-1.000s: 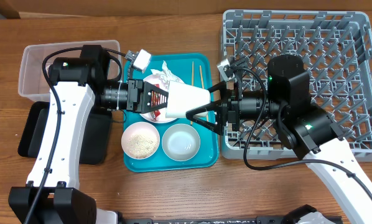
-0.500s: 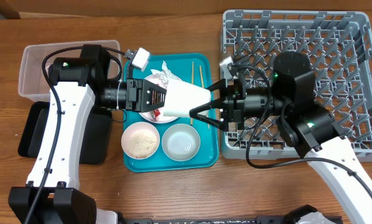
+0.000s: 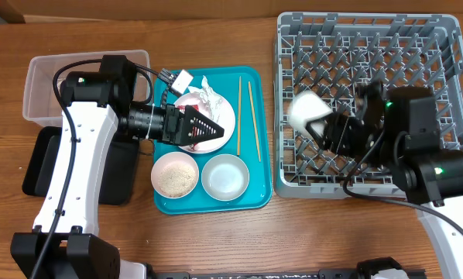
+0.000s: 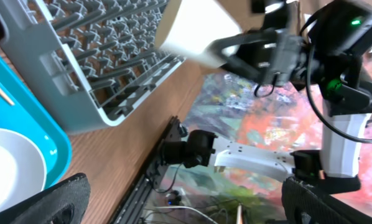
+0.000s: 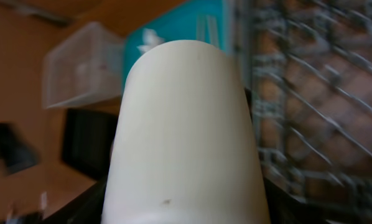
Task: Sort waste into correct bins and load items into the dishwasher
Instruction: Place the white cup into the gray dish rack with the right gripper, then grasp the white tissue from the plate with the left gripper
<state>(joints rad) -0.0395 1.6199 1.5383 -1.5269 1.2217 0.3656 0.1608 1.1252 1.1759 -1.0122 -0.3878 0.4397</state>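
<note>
Two arms are reaching over the table. The dish rack (image 3: 367, 17) is standing at the right, and the teal tray (image 3: 247, 198) is lying in the middle. At the far left the clear tub (image 3: 46, 85) is sitting, with the black tray (image 3: 123, 174) nearer. The plate (image 3: 230, 128) is carrying a tissue (image 3: 208, 93), and the left gripper (image 3: 216, 128) is hovering over it with fingers spread wide, holding nothing. Nearer, the rice bowl (image 3: 175, 176) and the grey-rimmed bowl (image 3: 225, 176) are sitting side by side. The right gripper (image 3: 320, 124) is pinching the cup (image 3: 305, 112) above the rack's left part. Two chopsticks (image 3: 239, 108) are lying right of the plate.
</note>
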